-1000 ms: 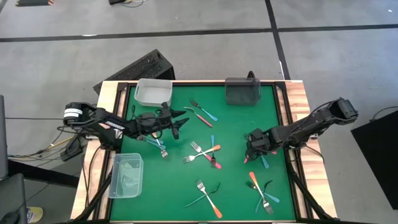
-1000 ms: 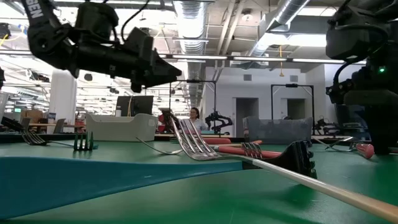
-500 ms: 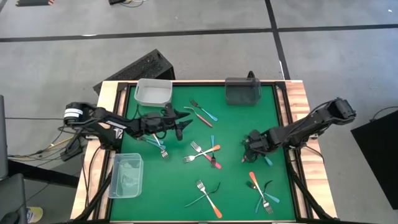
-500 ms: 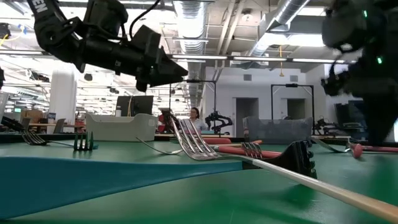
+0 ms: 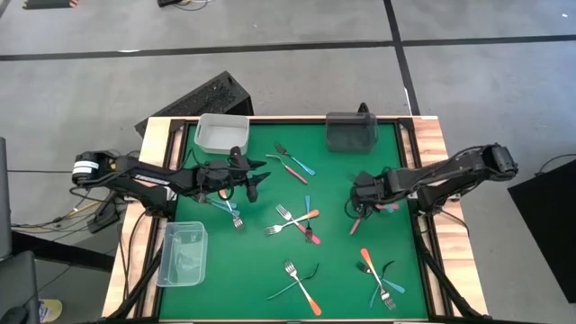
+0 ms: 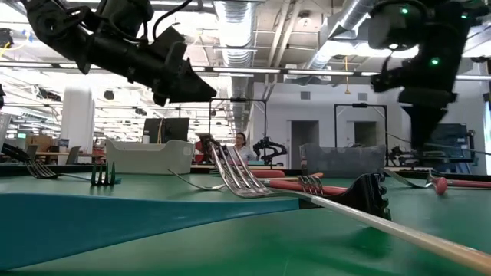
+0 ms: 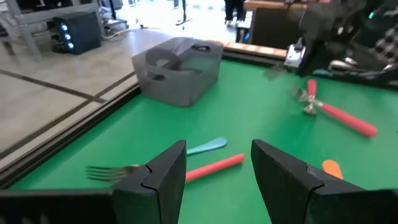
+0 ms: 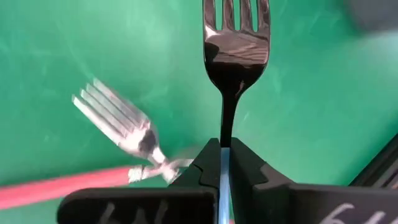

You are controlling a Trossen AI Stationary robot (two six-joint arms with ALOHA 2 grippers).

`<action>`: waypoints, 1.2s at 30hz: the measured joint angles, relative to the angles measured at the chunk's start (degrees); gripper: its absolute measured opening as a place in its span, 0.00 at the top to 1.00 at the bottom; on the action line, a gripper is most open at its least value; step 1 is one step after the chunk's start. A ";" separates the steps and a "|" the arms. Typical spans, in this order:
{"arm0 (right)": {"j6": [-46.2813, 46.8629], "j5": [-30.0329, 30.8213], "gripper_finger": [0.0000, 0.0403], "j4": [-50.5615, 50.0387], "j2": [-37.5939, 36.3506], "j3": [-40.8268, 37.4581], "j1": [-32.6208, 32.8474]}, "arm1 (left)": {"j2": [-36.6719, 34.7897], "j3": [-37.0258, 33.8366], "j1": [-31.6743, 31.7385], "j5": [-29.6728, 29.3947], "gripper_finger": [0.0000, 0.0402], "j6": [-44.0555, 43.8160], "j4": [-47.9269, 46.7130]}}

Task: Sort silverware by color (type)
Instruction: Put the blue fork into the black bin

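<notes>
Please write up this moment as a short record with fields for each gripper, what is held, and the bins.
right gripper: shut on a blue-handled fork, lifted above the mat's right-centre
left gripper: open, empty, hovering over the mat's left-centre
loose on mat: red-handled fork below the held fork
bins: white bin and dark grey bin at the far edge; clear bin at the near left

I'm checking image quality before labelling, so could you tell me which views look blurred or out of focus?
Right wrist view: the held fork is sharp, the red-handled fork beneath smears. Low view: the nearest fork is soft, the room behind crisp. Left wrist view: the far arm blurs. High view: evenly lit and sharp.
</notes>
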 joint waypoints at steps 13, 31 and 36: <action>-30.56 26.14 0.93 4.37 -0.04 5.09 -11.83 | -2.25 -0.09 0.00 -12.75 0.58 -0.22 -12.72; -77.28 -3.68 0.93 44.85 0.00 5.00 -41.56 | -9.41 -0.09 2.61 -15.76 0.58 2.49 -18.52; -70.20 -15.03 0.93 43.96 0.09 4.98 -47.37 | -9.25 -0.07 2.95 -15.79 0.58 -1.52 -25.47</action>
